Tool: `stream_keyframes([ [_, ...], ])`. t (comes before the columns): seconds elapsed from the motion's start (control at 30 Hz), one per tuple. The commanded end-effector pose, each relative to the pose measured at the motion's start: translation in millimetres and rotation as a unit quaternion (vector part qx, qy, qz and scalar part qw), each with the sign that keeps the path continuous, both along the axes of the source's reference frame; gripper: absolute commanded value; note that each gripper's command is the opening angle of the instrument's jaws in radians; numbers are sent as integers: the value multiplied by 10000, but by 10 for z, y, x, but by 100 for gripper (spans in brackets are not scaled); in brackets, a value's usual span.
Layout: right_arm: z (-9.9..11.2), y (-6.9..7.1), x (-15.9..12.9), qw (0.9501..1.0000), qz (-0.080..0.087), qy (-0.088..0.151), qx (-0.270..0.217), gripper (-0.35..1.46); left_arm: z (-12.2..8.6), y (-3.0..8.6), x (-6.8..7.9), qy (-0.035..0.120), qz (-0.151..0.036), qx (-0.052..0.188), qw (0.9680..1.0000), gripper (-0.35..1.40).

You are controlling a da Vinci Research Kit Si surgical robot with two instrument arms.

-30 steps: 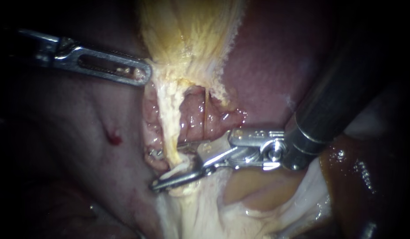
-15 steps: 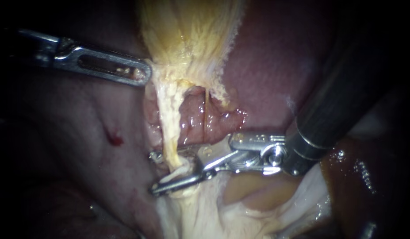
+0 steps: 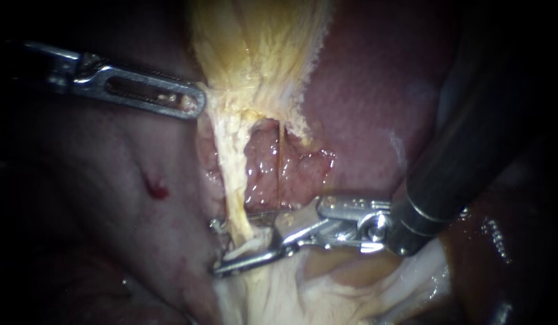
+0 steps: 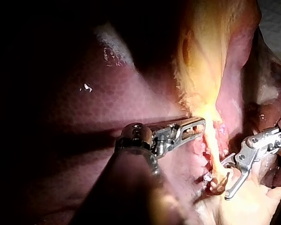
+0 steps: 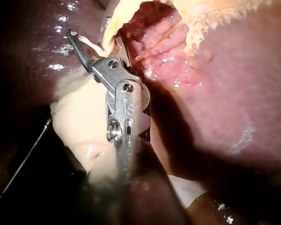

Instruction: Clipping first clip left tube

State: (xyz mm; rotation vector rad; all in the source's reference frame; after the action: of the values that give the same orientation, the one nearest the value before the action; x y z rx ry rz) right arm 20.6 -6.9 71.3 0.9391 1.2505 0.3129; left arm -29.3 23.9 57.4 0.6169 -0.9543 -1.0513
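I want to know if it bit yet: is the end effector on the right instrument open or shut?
Open: the right instrument's end effector shows a clear gap, with the tube passing between its jaws.

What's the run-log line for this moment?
left instrument: jaws shut on gallbladder | right instrument: jaws open, straddling left tube | tube not yet squeezed

Your endoscope sits super close, facing the pale tube strung from the gallbladder across the liver. Each wrist cam looks along its own shaft from behind, one down your left instrument, one tighter in on your right instrument. All three share that tube.
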Motion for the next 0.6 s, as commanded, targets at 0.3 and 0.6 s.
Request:
stream_keyframes([
  [0.3,2,-5,0,9994,-310,132,44,49,0,0,0,-1,-1,0,10000,-35],
  [0.6,-15,-3,3,9992,-263,260,124,49,0,0,-1,0,-2,0,10000,-35],
])
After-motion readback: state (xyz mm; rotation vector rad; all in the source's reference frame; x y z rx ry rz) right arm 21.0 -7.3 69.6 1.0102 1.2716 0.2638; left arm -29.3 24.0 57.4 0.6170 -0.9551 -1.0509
